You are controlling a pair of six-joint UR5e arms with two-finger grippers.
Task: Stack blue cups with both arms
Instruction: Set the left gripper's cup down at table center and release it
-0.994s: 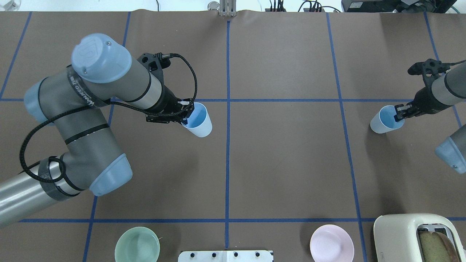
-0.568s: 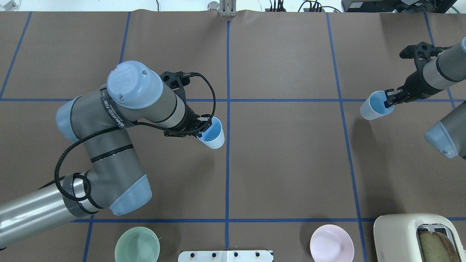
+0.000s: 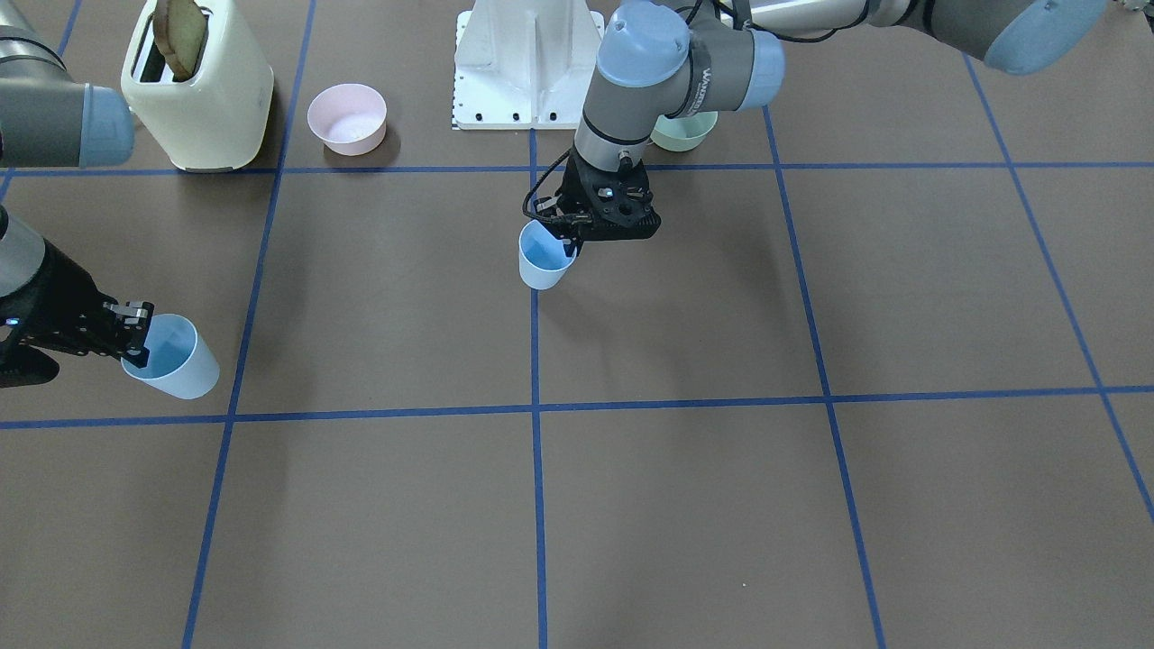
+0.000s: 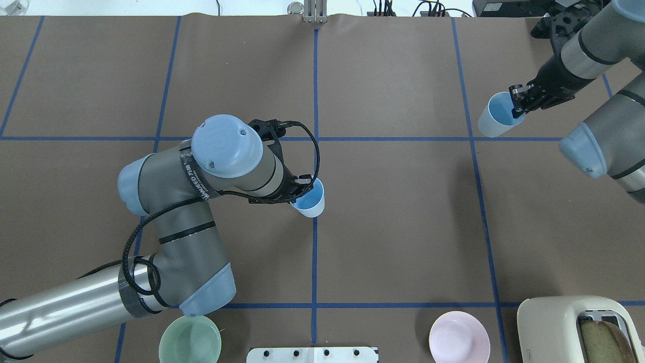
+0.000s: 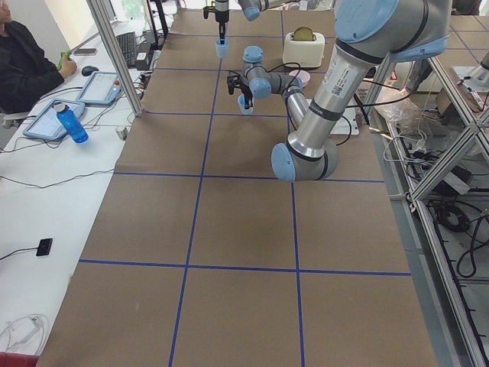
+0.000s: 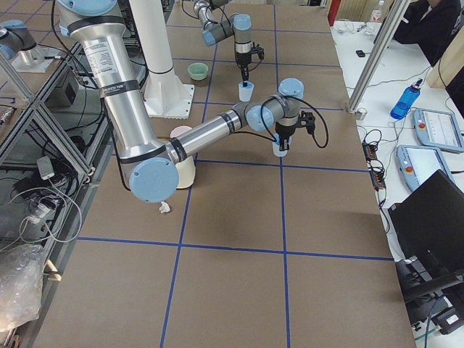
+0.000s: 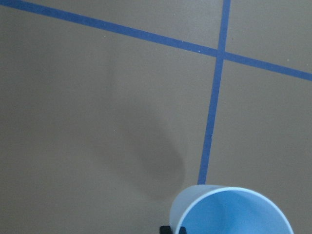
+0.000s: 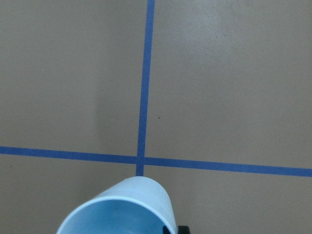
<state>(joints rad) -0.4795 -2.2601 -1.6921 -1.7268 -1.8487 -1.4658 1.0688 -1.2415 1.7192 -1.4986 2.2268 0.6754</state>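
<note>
Two cups, each held. The left pincer [image 4: 301, 184] is clamped on the first blue cup [image 4: 311, 203] at its rim, beside the table [image 4: 403, 227] centre line. The right pincer [image 4: 519, 101] is clamped on the second blue cup [image 4: 493, 120], far right. One mint bowl [image 4: 190, 339], one pink bowl [image 4: 459, 337] and one toaster [image 4: 564, 322] stand near. The band lettering on the left arm [image 4: 166, 181] is partly readable.

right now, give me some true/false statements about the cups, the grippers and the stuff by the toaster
1. The left gripper is shut on the rim of a blue cup. True.
2. The right gripper is empty. False: it grips the other blue cup by its rim.
3. The two cups are already stacked. False: they are far apart, one in each gripper.
4. The toaster holds a bread slice. True.
5. The pink bowl stands beside the toaster. True.
</note>
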